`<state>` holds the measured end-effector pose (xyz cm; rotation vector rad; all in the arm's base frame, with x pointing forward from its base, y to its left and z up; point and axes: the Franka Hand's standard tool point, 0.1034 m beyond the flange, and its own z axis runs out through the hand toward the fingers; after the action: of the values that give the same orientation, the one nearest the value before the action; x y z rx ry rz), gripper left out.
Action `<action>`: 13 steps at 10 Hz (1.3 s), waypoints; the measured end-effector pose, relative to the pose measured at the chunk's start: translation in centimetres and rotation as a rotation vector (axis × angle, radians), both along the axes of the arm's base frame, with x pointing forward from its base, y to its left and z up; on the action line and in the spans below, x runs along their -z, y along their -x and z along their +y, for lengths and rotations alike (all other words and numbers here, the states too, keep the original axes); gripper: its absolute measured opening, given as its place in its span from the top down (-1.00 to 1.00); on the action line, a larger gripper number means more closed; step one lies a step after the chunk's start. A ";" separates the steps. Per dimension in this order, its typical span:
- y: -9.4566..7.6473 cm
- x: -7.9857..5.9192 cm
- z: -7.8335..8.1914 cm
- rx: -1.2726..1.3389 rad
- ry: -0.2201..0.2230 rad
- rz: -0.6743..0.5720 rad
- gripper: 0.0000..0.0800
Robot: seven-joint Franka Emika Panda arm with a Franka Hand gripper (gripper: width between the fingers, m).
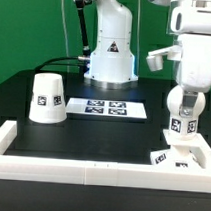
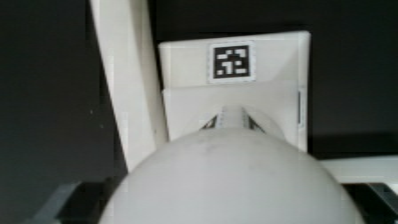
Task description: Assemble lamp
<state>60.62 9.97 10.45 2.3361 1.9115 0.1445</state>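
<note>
My gripper (image 1: 182,96) is shut on the small round white bulb (image 1: 180,109), holding it where it stands on the flat square base (image 1: 182,155) at the exterior view's front right. The bulb's tagged stem rests on the base. In the wrist view the bulb (image 2: 222,160) fills the lower middle between my dark fingers (image 2: 50,205), and the base (image 2: 231,85) with its tag lies beyond it. The cone shade (image 1: 47,97) stands on the table at the exterior view's left, apart from the gripper.
The marker board (image 1: 105,108) lies in the middle of the black table. A low white wall (image 1: 80,169) runs along the table's front and sides; it also shows in the wrist view (image 2: 121,70) beside the base. The arm's pedestal (image 1: 108,59) stands behind.
</note>
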 end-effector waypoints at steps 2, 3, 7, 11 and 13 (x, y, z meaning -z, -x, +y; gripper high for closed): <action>0.0 0.0 0.1 0.235 -0.036 -0.007 -0.44; 0.0 0.0 0.1 0.331 -0.052 -0.010 -0.44; 0.0 0.0 0.1 0.664 -0.107 -0.016 -0.44; 0.0 0.0 0.0 0.914 -0.152 -0.017 -0.44; 0.0 0.0 -0.1 1.109 -0.192 -0.008 -0.44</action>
<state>60.65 9.84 10.45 3.0943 0.3873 0.2160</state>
